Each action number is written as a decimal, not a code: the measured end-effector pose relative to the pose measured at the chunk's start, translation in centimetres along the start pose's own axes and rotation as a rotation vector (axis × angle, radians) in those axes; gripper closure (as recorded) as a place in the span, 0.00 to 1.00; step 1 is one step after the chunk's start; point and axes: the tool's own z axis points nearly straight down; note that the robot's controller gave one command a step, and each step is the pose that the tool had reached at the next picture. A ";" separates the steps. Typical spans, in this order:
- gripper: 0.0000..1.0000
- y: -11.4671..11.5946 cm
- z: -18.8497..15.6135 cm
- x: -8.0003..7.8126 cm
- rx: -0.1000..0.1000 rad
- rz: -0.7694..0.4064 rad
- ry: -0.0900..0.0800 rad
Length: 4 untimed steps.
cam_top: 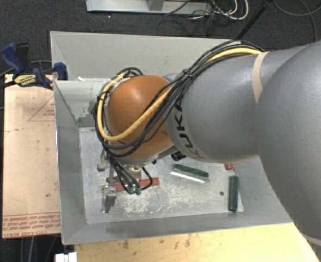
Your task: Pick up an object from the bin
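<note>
Red piece: small, flat and reddish, lying on the bin floor towards the lower left, just right of the gripper; whether the two touch cannot be told.
Gripper: low over the floor in the bin's lower-left part, pointing down, with its tip near the left wall and the front wall.
Gripper state: cannot be told; wrist parts and wires mask it.
Arm: one thick grey arm coming in from the right and covering most of the bin's upper and right parts.
Wrist: bent steeply downward under a rounded orange cover above the bin's left half.
Cables: a bundle of black ones and one yellow, running along the arm and looping round the cover down to the gripper.
Bin: grey metal, with a scuffed, pale-speckled floor.
Count, red piece: one.
Count, flat stick: one, green and white, lying slantwise mid-floor, right of the red piece and apart from it.
Count, marker: one, dark green, lying nearly upright in the view at the lower right, well apart from the gripper.
Count, orange bit: one, small, just above the marker at the arm's edge.
</note>
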 end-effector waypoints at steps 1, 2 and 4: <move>0.00 -0.1 -0.4 -0.2 -0.002 0.003 -0.007; 1.00 -5.9 9.4 -3.5 -0.002 -0.111 -0.008; 1.00 -6.0 -3.4 -3.8 -0.002 -0.085 -0.010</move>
